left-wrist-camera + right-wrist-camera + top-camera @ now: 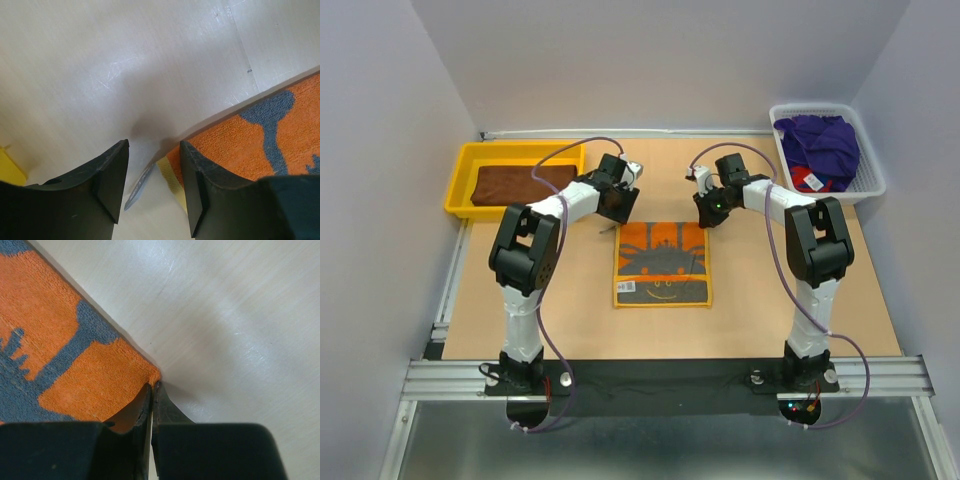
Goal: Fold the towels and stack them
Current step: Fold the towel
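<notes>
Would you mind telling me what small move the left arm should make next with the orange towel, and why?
Probably close the left gripper. Its jaws stand open around the far left corner of the orange towel, while the right gripper is shut on the far right corner. With both corners pinched, the far edge can likely be lifted for a fold.

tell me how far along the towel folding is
Done: brown towel looks folded in the yellow tray. In hand: orange towel lies flat, right hand shut on one far corner, left hand open around the other. Left: purple towel and red towel in the white basket.
</notes>
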`<state>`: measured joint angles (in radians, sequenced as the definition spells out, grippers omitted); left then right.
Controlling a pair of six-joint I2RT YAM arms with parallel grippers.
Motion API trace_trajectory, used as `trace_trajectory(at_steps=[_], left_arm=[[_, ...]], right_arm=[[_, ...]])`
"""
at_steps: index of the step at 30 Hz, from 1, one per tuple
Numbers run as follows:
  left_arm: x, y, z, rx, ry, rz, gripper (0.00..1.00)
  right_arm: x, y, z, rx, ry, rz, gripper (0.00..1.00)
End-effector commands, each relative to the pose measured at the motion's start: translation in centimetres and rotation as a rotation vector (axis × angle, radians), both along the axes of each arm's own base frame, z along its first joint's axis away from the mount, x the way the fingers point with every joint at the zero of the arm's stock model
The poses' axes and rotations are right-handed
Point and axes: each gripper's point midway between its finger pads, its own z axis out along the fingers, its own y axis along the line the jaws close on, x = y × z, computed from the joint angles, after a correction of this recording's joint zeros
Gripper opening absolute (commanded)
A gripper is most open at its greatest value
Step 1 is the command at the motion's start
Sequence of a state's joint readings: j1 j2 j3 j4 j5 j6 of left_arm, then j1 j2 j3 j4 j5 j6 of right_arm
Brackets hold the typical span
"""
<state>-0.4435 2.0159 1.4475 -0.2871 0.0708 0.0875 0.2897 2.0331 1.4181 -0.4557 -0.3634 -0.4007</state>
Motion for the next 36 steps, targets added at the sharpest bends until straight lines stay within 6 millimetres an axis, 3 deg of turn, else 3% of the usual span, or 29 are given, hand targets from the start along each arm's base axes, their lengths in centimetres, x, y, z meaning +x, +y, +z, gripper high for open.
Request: trace_trajectory(at_steps=[1,4,7,16,26,36], left_arm=[[0.9,-0.2,4.4,-0.048,-0.095,0.022,0.56],[1.6,-0.5,7.6,-0.087,-0.164,0.039,0.56],[1.3,-1.0,9.0,-0.122,-0.18,0.013,0.57],[-1.4,-0.6,3.3,-0.046,-0.039,-0.056,0.56],[-0.7,-0.5,1.6,-0.017,-0.021,-0.042,0.56],[-0.5,0.2,-1.5,0.037,0.022,-0.002,0.5]], right_arm=[[-2.2,-0.8,-2.6,-0.069,0.072,0.011,0.0],[-2.2,-0.8,-2.5,-0.067,0.071,0.012,0.0],[-2.1,-0.7,-2.3,-0.066,0.067,0.011,0.0],[-2.0,-0.8,-2.1,-0.072,0.057,0.007,0.01],[-2.1,-1.1,-2.3,-0.083,0.061,0.001,0.0],[-2.2,-1.1,-2.5,-0.086,0.066,0.001,0.01]])
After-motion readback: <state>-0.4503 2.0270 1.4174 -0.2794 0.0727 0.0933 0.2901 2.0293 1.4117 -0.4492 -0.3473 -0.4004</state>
